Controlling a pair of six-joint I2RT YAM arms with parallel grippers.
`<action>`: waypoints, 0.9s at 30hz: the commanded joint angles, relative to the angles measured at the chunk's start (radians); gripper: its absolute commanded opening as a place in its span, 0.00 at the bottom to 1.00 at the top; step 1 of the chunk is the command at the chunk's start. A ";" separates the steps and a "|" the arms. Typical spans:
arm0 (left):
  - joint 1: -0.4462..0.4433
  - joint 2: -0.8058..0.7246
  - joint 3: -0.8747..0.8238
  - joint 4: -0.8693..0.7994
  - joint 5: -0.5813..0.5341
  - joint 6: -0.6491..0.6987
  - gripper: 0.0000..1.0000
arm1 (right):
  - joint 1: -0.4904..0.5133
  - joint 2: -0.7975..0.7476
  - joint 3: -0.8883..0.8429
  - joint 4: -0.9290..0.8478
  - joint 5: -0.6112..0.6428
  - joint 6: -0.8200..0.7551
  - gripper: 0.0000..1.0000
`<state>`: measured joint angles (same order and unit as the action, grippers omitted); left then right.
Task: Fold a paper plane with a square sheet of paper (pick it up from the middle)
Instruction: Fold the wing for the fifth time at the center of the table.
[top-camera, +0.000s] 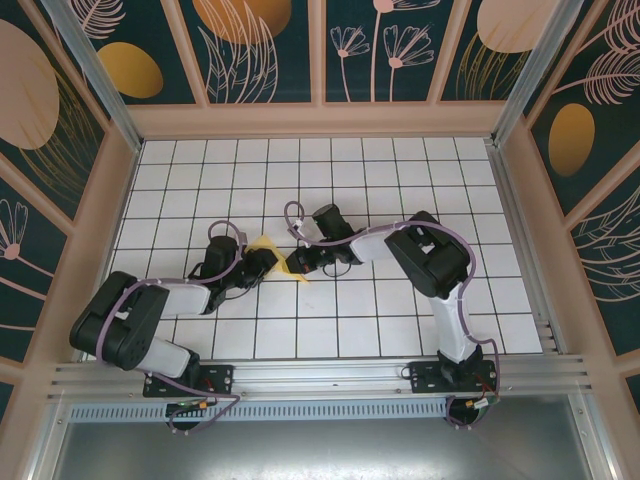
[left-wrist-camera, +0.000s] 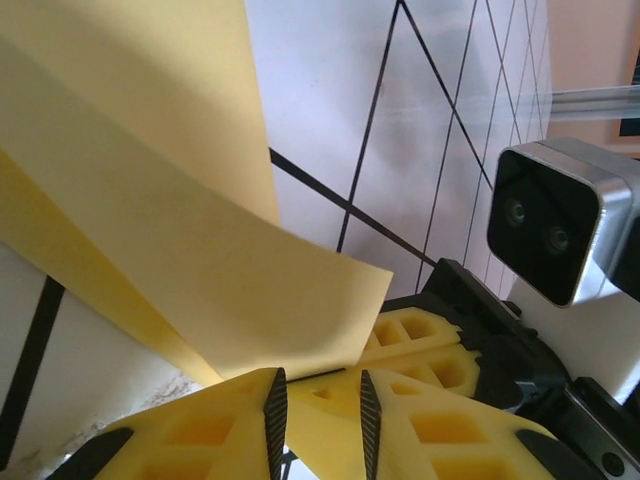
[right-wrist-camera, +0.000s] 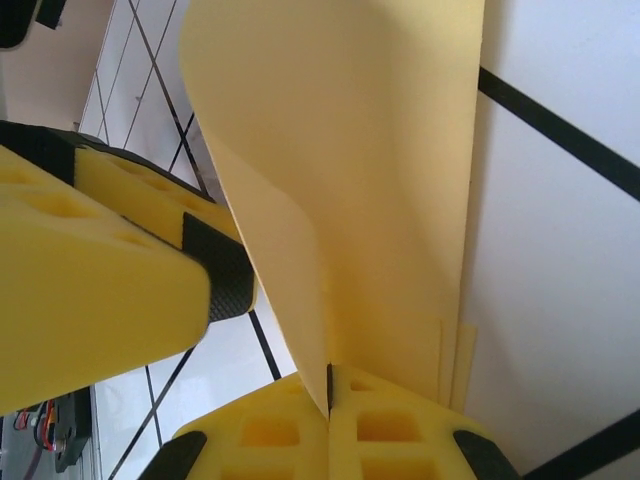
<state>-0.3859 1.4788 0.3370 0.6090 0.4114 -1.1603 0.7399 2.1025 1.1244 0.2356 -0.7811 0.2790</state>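
The yellow paper (top-camera: 268, 246) is sitting near the middle of the white tiled table (top-camera: 400, 170), a bit to the left, right where the two arms are meeting. From above, a small yellow point is sticking out between the dark arm ends.

The right gripper (top-camera: 298, 262) is pinching the paper. In its own wrist view, its two yellow fingers are pressing tight together at the bottom (right-wrist-camera: 328, 400) and the paper (right-wrist-camera: 380, 180) is coming straight up out of the crack between them. The paper is curling over to the left in a big bend. On the right side, a few thin layers are sticking up beside the main sheet.

The left gripper (top-camera: 262, 264) is just beside it. In its own view, its fingers (left-wrist-camera: 320, 415) are standing a little apart, with a small gap showing. Something yellow is showing in that gap, but I cannot tell if it is paper. A paper flap (left-wrist-camera: 200, 250) is hanging just above the finger tips, bent and lifted off the table.

One finger of the right gripper (left-wrist-camera: 420, 340) is peeking out behind the flap, and a grey camera box (left-wrist-camera: 555, 225) is sitting above it.
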 joint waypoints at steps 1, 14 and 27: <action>-0.006 0.026 0.014 0.048 0.008 0.008 0.28 | -0.005 0.029 0.032 -0.055 -0.005 -0.035 0.00; -0.005 0.090 0.040 0.051 -0.014 0.024 0.25 | 0.002 0.053 0.060 -0.119 0.020 -0.064 0.00; -0.006 0.116 0.049 0.031 -0.040 0.045 0.20 | 0.005 0.063 0.077 -0.151 0.031 -0.077 0.00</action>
<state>-0.3866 1.5776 0.3656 0.6464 0.3977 -1.1374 0.7403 2.1235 1.1904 0.1223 -0.7887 0.2348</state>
